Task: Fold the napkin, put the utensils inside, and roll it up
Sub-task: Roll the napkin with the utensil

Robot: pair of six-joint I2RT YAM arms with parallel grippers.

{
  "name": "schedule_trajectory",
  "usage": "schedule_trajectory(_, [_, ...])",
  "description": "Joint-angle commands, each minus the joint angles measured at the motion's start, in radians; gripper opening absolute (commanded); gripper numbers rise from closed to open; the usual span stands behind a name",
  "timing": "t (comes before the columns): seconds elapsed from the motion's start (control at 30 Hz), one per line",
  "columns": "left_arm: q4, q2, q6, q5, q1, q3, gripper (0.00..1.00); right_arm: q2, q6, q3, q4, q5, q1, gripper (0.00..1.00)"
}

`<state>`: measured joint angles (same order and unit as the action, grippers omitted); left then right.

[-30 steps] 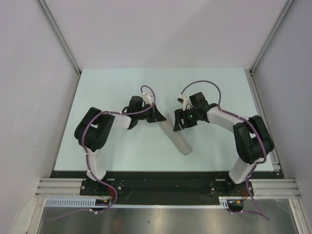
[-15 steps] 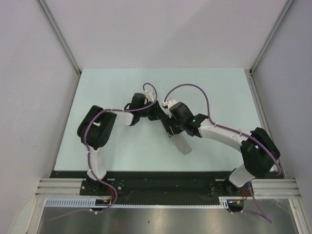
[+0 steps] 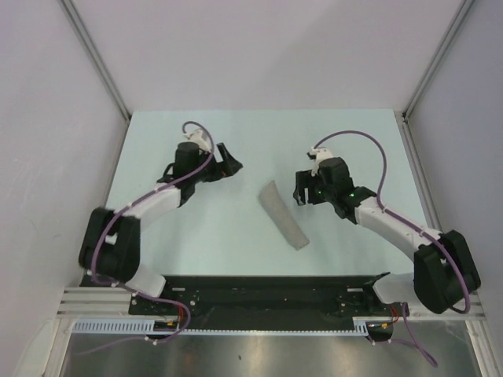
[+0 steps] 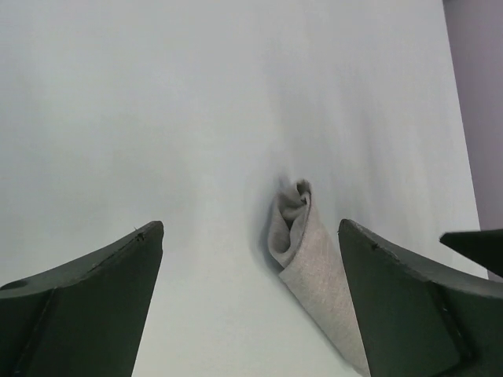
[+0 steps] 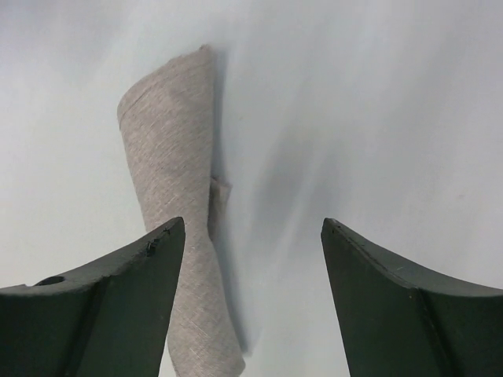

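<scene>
White walls are standing around a pale green table [image 3: 361, 141]; seen from above, the napkin [image 3: 283, 216] is lying on it, rolled up into a long slanted tube between the two arms; the left gripper [image 3: 229, 162] is hanging off to one side of the roll and the right gripper [image 3: 299, 193] off to the other; both are staying apart from it, with fingers spread and nothing in them.

From the left wrist, the left gripper [image 4: 250, 229] is showing two dark fingers wide apart, gripping nothing; the napkin [image 4: 302, 251] is lying ahead, closer to the finger on the right; its crumpled end is pointing away and its near part is hiding behind that finger.

From the right wrist, the right gripper [image 5: 251, 224] is gaping too, holding nothing; the napkin [image 5: 169, 157] is lying ahead by the finger on the left, with part of its side hiding behind that finger.
</scene>
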<state>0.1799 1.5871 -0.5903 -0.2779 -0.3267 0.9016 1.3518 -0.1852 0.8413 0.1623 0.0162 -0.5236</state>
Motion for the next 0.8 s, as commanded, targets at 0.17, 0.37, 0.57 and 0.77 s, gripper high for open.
schedule_trajectory(0.17, [-0.275,-0.637,0.13,0.318,0.06,-0.179,1.0,-0.235,-0.005,-0.1,-0.095,0.064,0.161,0.76])
schedule_trajectory(0.37, [-0.431,-0.868,0.178,0.302,0.06,-0.204,1.0,-0.304,0.018,-0.116,-0.078,0.067,0.181,0.76])
schedule_trajectory(0.57, [-0.534,-0.949,0.214,0.342,0.06,-0.199,1.0,-0.349,0.029,-0.142,-0.078,0.057,0.185,0.76])
schedule_trajectory(0.77, [-0.528,-0.937,0.207,0.327,0.06,-0.204,1.0,-0.359,0.036,-0.15,-0.067,0.062,0.185,0.76])
